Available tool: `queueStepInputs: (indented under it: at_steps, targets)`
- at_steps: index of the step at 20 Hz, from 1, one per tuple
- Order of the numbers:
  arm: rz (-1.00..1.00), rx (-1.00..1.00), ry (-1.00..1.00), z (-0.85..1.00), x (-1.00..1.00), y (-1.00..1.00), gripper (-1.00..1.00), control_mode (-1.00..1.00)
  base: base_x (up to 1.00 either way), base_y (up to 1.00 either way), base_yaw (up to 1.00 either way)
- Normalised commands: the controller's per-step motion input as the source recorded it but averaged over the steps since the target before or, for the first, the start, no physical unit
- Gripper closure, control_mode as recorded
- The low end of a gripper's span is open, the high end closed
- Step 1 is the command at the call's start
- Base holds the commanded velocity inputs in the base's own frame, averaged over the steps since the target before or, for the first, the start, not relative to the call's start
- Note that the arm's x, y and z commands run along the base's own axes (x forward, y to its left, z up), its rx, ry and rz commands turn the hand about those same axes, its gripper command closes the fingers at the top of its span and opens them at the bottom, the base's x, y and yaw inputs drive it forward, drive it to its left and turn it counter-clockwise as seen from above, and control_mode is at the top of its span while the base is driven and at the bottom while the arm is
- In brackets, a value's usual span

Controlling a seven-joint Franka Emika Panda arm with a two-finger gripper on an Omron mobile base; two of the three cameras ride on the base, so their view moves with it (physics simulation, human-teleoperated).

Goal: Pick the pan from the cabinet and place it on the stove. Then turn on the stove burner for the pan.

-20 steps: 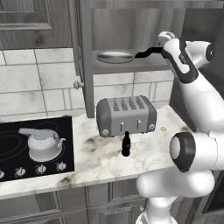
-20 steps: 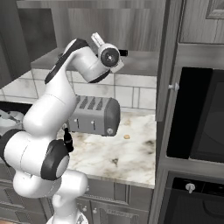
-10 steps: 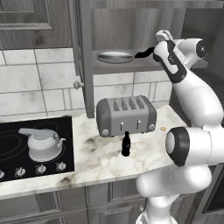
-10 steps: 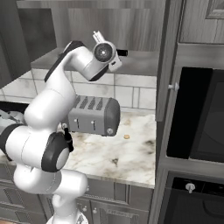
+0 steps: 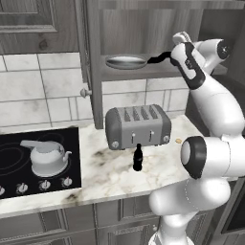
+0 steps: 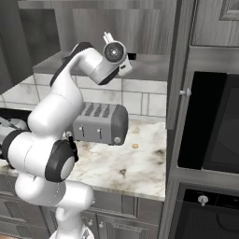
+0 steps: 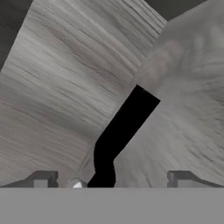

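The silver pan (image 5: 126,61) lies on the shelf of the open cabinet (image 5: 143,72), its long black handle (image 5: 159,59) pointing right. My gripper (image 5: 171,54) has reached into the cabinet at the handle's end. In the hand view the handle (image 7: 124,127) runs diagonally up from between my open fingertips (image 7: 42,178), gripper (image 7: 111,179) astride it without closing, and a sliver of the pan's rim (image 7: 77,183) shows at the bottom. From the right base view the hand (image 6: 129,57) sits above the shelf. The black stove (image 5: 14,160) is at the lower left.
A silver-white kettle (image 5: 47,156) stands on the stove above the knob row (image 5: 44,184). A toaster (image 5: 138,126) and a small black bottle (image 5: 138,158) sit on the marble counter under the shelf. The open cabinet door (image 5: 93,62) stands left; a wall oven (image 6: 210,126) is right.
The arm has pushed the hand further left and into the cabinet, closing in on the end of the pan handle. The fingers stayed open and the pan has not moved.
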Motion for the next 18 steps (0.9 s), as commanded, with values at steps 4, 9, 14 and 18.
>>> queueStepInputs:
  at_steps: [4, 9, 14, 18]
  targets:
    - [0.0, 0.04, 0.07, -0.18, 0.0, 0.0, -1.0, -1.0, 0.0, 0.0, 0.0]
    - [0.0, 0.02, 0.1, -0.09, 0.03, 0.0, -1.0, -1.0, 0.0, 0.0, 0.0]
    - [-0.01, 0.07, 0.03, -0.14, 0.14, 0.0, -1.0, -1.0, 0.0, 0.0, 0.0]
    - [0.0, 0.09, 0.0, -0.18, 0.24, 0.0, -1.0, -1.0, 0.0, 0.0, 0.0]
